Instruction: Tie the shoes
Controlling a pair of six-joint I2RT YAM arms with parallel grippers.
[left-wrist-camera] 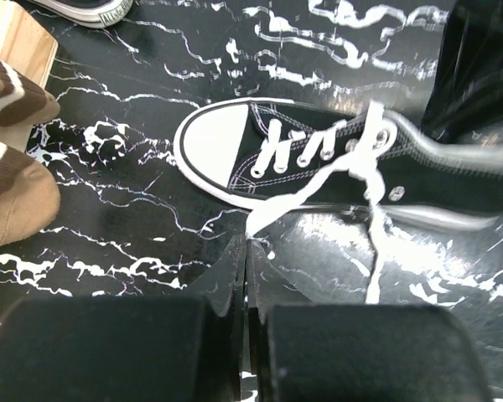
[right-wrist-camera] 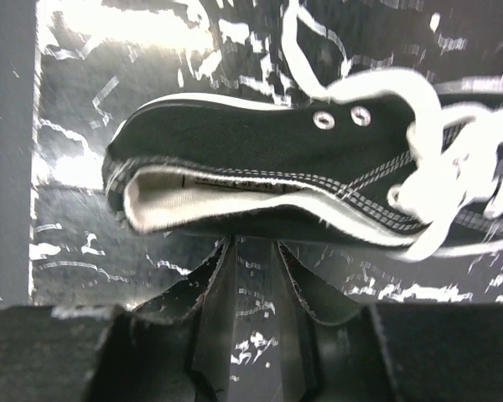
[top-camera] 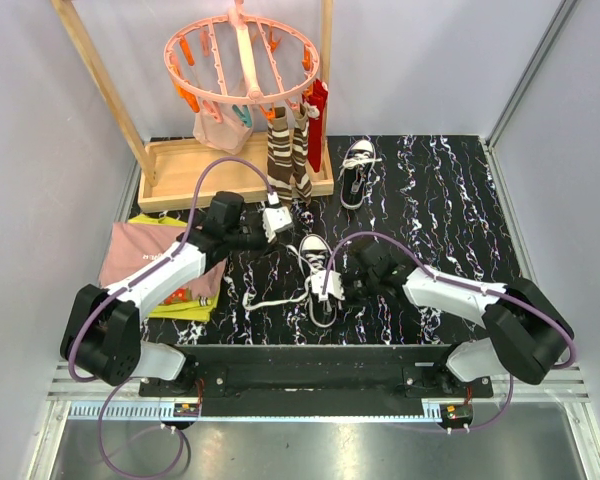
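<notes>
Black canvas low-top sneaker with white laces lies mid-bench, long axis near-to-far, toe cap pointing away from the arm bases. Right pincer sits at its heel side, clearly the nearer one. Its fingers are apart and the tips are hidden at the collar, so can't tell if it grips. Left pincer is closed, off the toe's far-left. A loose lace trails toward its tips; a pinch is unclear. Second sneaker lies well apart, farther back.

The top view looks steeply down from the near edge over the whole worktop. Both wrist views look from close and low, sharing the near shoe.
</notes>
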